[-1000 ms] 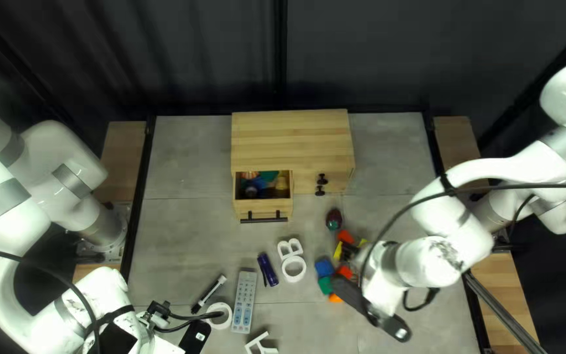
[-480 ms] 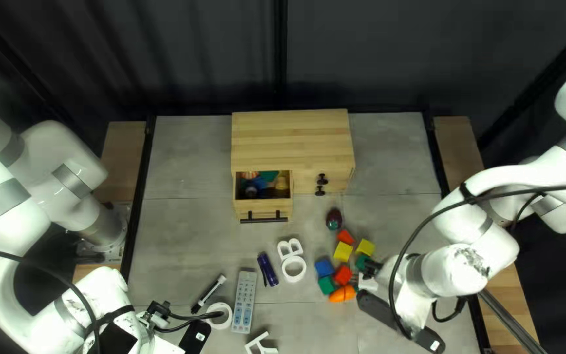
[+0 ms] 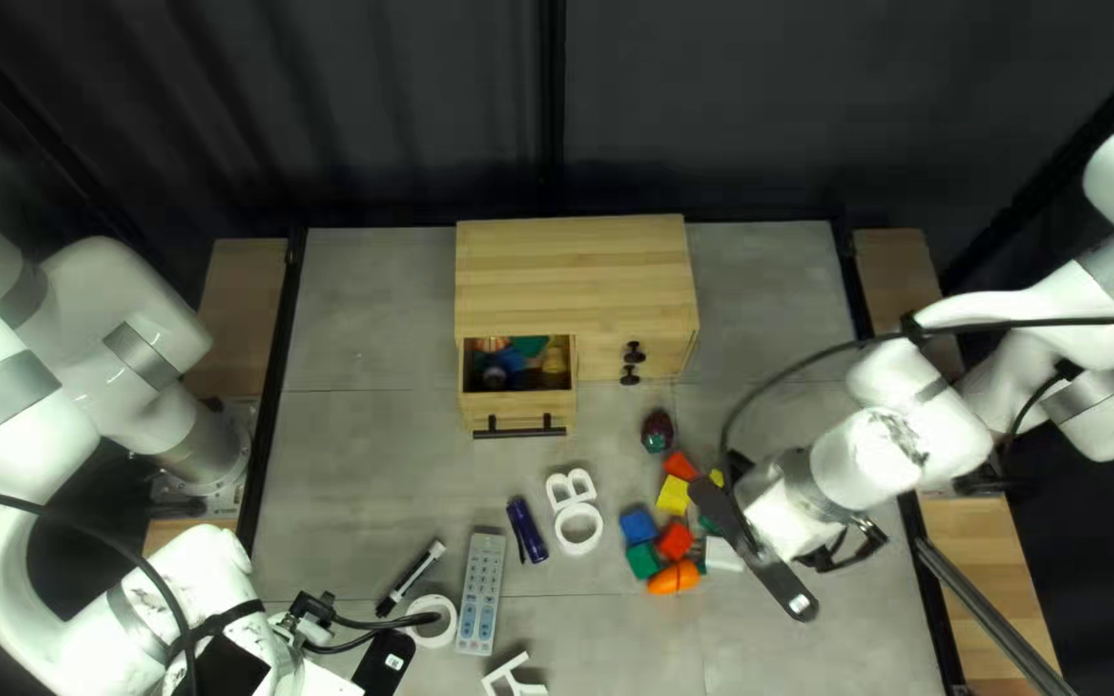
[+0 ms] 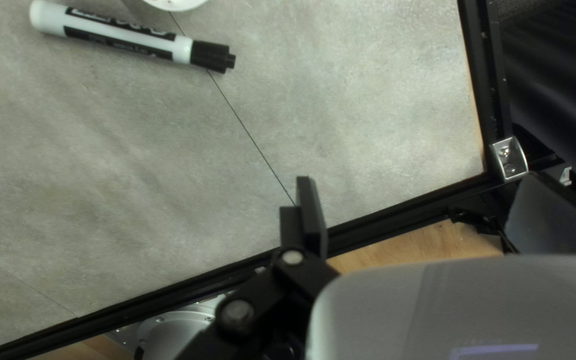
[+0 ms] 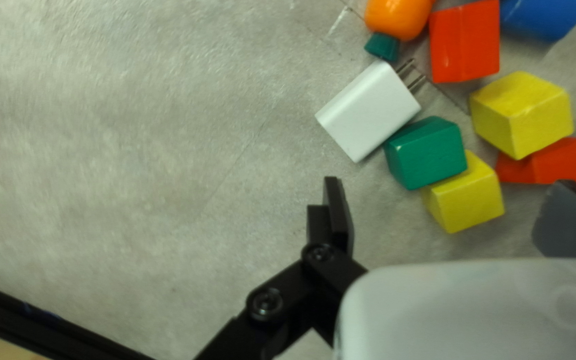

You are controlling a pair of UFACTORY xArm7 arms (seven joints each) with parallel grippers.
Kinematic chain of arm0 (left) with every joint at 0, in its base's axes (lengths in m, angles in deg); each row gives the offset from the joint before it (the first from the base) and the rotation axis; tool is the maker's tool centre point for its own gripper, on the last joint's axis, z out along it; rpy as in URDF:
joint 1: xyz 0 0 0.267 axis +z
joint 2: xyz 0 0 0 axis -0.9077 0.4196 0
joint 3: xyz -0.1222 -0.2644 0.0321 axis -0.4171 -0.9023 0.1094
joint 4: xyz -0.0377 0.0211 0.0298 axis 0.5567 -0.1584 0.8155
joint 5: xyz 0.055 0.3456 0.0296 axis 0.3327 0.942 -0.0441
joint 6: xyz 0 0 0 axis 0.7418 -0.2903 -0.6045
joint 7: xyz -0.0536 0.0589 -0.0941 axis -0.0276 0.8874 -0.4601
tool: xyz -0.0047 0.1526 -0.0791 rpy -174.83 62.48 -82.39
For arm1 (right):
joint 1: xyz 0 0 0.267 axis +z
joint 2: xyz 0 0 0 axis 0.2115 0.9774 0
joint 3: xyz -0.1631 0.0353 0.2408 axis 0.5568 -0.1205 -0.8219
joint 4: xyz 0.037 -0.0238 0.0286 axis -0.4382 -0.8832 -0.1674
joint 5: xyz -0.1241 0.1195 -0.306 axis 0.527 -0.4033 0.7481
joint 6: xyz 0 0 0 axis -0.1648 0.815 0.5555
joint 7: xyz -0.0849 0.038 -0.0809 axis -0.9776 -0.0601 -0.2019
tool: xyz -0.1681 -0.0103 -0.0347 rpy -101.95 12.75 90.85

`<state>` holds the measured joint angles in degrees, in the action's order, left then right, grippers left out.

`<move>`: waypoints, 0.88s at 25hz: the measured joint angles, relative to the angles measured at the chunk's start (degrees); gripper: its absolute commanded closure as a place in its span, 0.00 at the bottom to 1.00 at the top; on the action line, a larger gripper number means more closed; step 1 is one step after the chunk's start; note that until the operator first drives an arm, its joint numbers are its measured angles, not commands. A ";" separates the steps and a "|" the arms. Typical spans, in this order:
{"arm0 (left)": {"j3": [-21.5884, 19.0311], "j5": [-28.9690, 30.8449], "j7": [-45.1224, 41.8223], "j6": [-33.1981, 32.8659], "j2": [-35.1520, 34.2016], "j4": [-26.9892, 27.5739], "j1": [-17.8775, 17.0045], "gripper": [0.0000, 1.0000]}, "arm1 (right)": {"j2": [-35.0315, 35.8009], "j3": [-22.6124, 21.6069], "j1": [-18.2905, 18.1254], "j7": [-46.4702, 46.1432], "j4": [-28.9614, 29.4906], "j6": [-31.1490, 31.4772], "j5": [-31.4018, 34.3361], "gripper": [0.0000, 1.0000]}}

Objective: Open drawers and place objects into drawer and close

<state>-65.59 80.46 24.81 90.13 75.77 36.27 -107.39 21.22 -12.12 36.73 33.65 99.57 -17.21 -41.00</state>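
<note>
Near the far edge of the table (image 3: 364,309), a pale wooden cabinet (image 3: 570,277) is set, its wooden drawer (image 3: 518,411) pulled out and partly filled with coloured objects. The right pincer (image 3: 740,472) is spread wide, empty, near a green block (image 5: 425,153), a yellow block (image 5: 465,195) and a white plastic charger (image 5: 369,111). The left pincer (image 3: 312,611), also wide and empty, is held towards the near left corner, short of a white-and-black marker (image 4: 128,37).
</note>
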 measured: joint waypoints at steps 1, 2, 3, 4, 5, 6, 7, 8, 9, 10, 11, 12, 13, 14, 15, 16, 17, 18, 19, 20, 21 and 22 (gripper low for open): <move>0.00 0.00 0.00 0.00 0.00 0.00 0.00 0.00 | 0.38 0.53 -0.11 -0.38 0.35 0.53 -0.72 0.00; 0.00 0.00 0.00 0.00 0.00 0.00 0.00 0.00 | 0.66 1.01 -0.30 -0.71 0.60 1.02 -1.21 0.00; 0.00 0.00 0.00 0.00 0.00 0.00 0.00 0.00 | 0.75 1.37 -0.52 -0.94 0.70 1.46 -1.44 0.00; 0.00 0.00 0.00 0.00 0.00 0.00 0.00 0.00 | 0.66 1.58 -0.70 -1.05 0.61 1.75 -1.46 0.00; 0.00 0.00 0.00 0.00 0.00 0.00 0.00 0.00 | 0.33 1.78 -0.96 -1.14 0.30 2.10 -1.33 0.00; 0.00 0.00 0.00 0.00 0.00 0.00 0.00 0.00 | -0.19 1.98 -1.27 -1.21 -0.21 2.38 -1.04 0.00; 0.00 0.00 0.00 0.00 0.00 0.00 0.00 0.00 | -0.82 2.16 -1.63 -1.26 -0.84 2.55 -0.64 0.00; 0.00 0.00 0.00 0.00 0.00 0.00 0.00 0.00 | -1.45 2.34 -2.07 -1.30 -1.47 2.68 -0.13 0.00; 0.00 0.00 0.00 0.00 0.00 0.00 0.00 0.00 | -1.86 2.47 -2.46 -1.28 -1.95 2.73 0.36 0.00; 0.00 0.00 0.00 0.00 0.00 0.00 0.00 0.00 | -2.09 2.56 -2.82 -1.19 -2.31 2.71 0.86 0.00; 0.00 0.00 0.00 0.00 0.00 0.00 0.00 0.00 | -2.06 2.65 -3.27 -1.03 -2.62 2.56 1.49 0.00; 0.00 0.00 0.00 0.00 0.00 0.00 0.00 0.00 | -1.73 2.71 -3.61 -0.88 -2.73 2.37 2.00 0.00; 0.00 0.00 0.00 0.00 0.00 0.00 0.00 0.00 | -1.25 2.74 -3.91 -0.69 -2.74 2.20 2.51 0.00; 0.00 0.00 0.00 0.00 0.00 0.00 0.00 0.00 | -0.74 2.76 -4.16 -0.50 -2.68 2.07 3.01 0.00; 0.00 0.00 0.00 0.00 0.00 0.00 0.00 0.00 | -0.16 2.74 -4.42 -0.24 -2.56 1.92 3.61 0.00; 0.00 0.00 0.00 0.00 0.00 0.00 0.00 0.00 | 0.38 2.67 -4.65 0.05 -2.42 1.77 4.26 0.00; 0.00 0.00 0.00 0.00 0.00 0.00 0.00 0.00 | 1.02 2.55 -4.90 0.42 -2.28 1.53 5.11 0.00; 0.00 0.00 0.00 0.00 0.00 0.00 0.00 0.00 | 1.57 2.43 -5.09 0.77 -2.18 1.26 5.86 0.00; 0.00 0.00 0.00 0.00 0.00 0.00 0.00 0.00 | 2.19 2.29 -5.27 1.18 -2.09 0.89 6.70 0.00; 0.00 0.00 0.00 0.00 0.00 0.00 0.00 0.00 | 2.94 2.11 -5.45 1.72 -2.01 0.40 7.68 0.00; 0.00 0.00 0.00 0.00 0.00 0.00 0.00 0.00 | 3.62 1.95 -5.61 2.25 -1.94 -0.02 8.57 0.00; 0.00 0.00 0.00 0.00 0.00 0.00 0.00 0.00 | 4.19 1.80 -5.73 2.73 -1.85 -0.36 9.35 0.00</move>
<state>-65.59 80.46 24.81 90.13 75.77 36.27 -107.39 25.40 -10.32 31.00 36.38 97.71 -17.57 -31.65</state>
